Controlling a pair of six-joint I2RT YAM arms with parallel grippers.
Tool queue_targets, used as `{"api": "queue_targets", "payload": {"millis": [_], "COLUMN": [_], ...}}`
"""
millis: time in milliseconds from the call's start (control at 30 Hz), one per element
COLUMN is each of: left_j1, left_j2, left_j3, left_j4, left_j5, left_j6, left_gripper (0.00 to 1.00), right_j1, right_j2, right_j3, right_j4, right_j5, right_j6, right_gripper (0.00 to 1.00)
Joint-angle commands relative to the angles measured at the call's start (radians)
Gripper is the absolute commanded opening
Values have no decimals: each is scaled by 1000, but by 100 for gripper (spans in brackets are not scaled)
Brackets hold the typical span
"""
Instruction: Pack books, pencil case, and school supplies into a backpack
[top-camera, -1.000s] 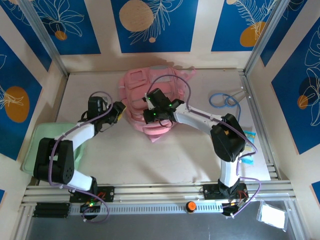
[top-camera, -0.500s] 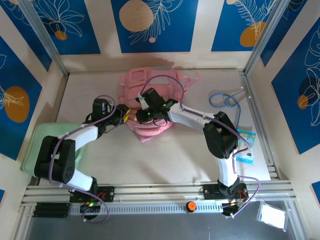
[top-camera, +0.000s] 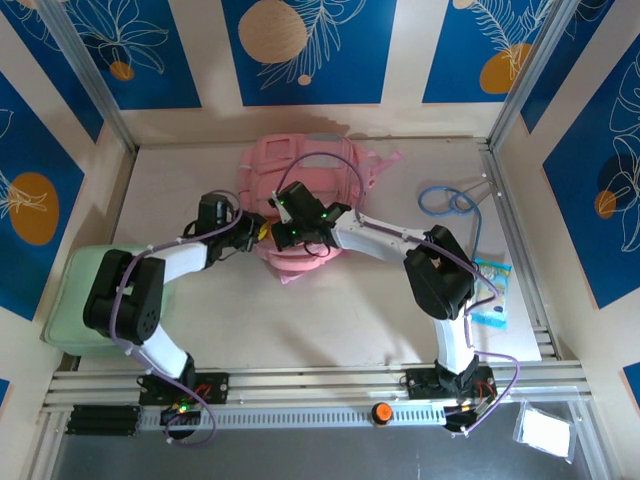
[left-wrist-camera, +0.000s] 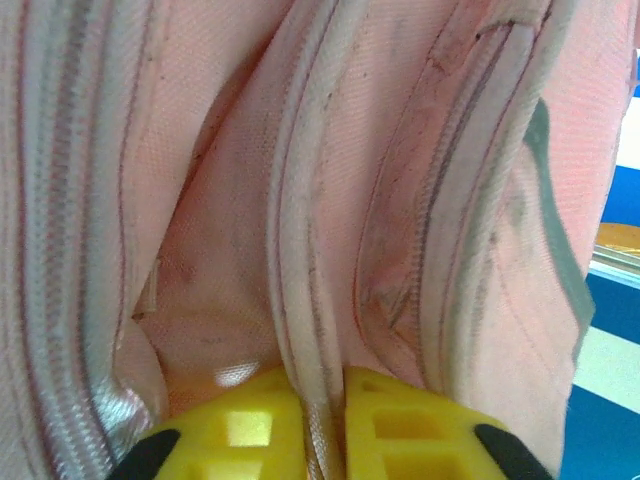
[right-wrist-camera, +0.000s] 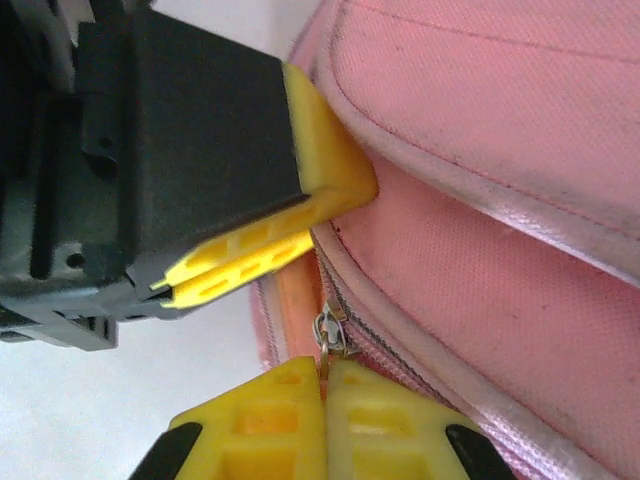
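Observation:
The pink backpack (top-camera: 300, 172) lies at the table's middle back. My left gripper (top-camera: 262, 231) reaches it from the left and is shut on a piped edge of its fabric (left-wrist-camera: 305, 300), which runs down between the yellow fingers (left-wrist-camera: 240, 430). My right gripper (top-camera: 284, 228) comes in from the right and is shut on the metal zipper pull (right-wrist-camera: 328, 332) at the backpack's near-left edge. In the right wrist view the left gripper (right-wrist-camera: 250, 262) sits just above that pull, against the backpack (right-wrist-camera: 500, 130). The books and the pencil case are out of view.
A pale green tray (top-camera: 72, 290) lies at the left edge under the left arm. A blue cable loop (top-camera: 448, 200) and a blue-and-white packet (top-camera: 494, 292) lie on the right. Bare table stretches in front of the backpack.
My left gripper has moved right to the backpack's edge and shut on it. The right gripper has shifted left with the zipper pull, and the backpack has shifted with it.

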Motion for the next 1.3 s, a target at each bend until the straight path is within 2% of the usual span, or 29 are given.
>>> {"api": "queue_targets", "payload": {"millis": [0, 67, 200, 567, 700, 1000, 1267], "left_j1": [-7, -7, -3, 10, 17, 58, 89], "left_j2": [29, 32, 28, -16, -44, -88, -74], "left_j3": [63, 69, 81, 103, 111, 117, 175], "left_j4": [37, 19, -16, -111, -164, -308, -495], "left_j5": [-10, -16, -19, -22, -27, -19, 2], "left_j6": [40, 58, 96, 189, 241, 366, 552], "left_gripper": [5, 0, 0, 0, 0, 0, 0], "right_j1": [39, 39, 22, -104, -147, -263, -369], "right_j2": [-46, -51, -80, -192, -213, -283, -220], "right_j3": [-37, -55, -109, -251, -256, -326, -230], "right_j4": [-35, -65, -95, -77, -67, 49, 31], "right_j5": [153, 244, 357, 382, 372, 202, 111], "right_j6": [-23, -7, 26, 11, -47, -288, -454], "right_gripper": [0, 0, 0, 0, 0, 0, 0]}}
